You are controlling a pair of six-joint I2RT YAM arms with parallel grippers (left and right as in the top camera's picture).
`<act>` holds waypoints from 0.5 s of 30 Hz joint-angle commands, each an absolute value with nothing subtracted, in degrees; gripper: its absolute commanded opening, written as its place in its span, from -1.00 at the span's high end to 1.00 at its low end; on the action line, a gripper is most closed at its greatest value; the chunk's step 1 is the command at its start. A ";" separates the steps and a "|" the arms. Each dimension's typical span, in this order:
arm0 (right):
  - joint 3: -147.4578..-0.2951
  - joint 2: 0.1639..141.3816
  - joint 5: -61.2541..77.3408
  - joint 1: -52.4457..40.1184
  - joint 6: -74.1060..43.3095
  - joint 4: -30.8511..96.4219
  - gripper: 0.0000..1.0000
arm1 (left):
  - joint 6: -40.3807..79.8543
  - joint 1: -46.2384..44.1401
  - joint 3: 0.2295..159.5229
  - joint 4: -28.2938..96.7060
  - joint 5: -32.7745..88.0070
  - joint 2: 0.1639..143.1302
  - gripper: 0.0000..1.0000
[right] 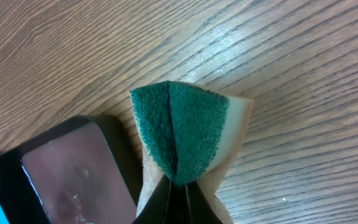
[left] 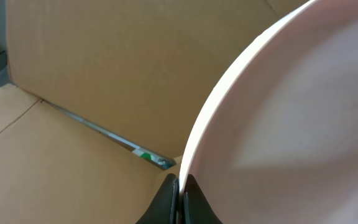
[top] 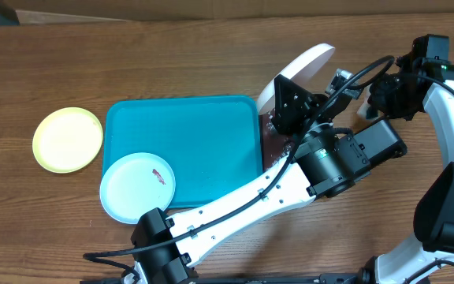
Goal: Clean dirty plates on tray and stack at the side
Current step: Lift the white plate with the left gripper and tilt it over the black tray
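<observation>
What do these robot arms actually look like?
The left arm and right arm are both made of smooth white tubular links connected by chunky black cylindrical joints. Thin black cables loop along them. The left gripper and right gripper each have slim black fingers tapering to narrow tips.

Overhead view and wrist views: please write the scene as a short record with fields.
left gripper: shut on the rim of the white plate, held up off the table and tilted
right gripper: shut on the sponge, green face showing
light blue plate: carries a red smear; lies on the lower left corner of the turquoise tray, overhanging its rim
yellow-green plate: on the table, left of the turquoise tray
black tray: beside the sponge
</observation>
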State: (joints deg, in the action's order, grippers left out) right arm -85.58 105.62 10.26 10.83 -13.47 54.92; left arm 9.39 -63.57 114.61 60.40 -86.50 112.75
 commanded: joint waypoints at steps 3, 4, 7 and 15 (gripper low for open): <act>-85.45 105.56 10.55 10.83 -13.54 54.54 0.92 | 9.02 -63.72 116.11 59.16 -89.27 112.73 0.92; -85.45 105.56 10.55 10.83 -13.54 54.54 0.93 | 8.99 -63.72 116.11 58.98 -88.90 112.73 0.92; -85.45 105.56 10.55 10.83 -13.54 54.54 0.92 | 9.02 -63.72 116.11 58.15 -88.44 112.73 0.92; -85.45 105.56 10.55 10.83 -13.54 54.54 0.93 | 9.04 -63.70 116.11 58.02 -88.01 112.73 0.92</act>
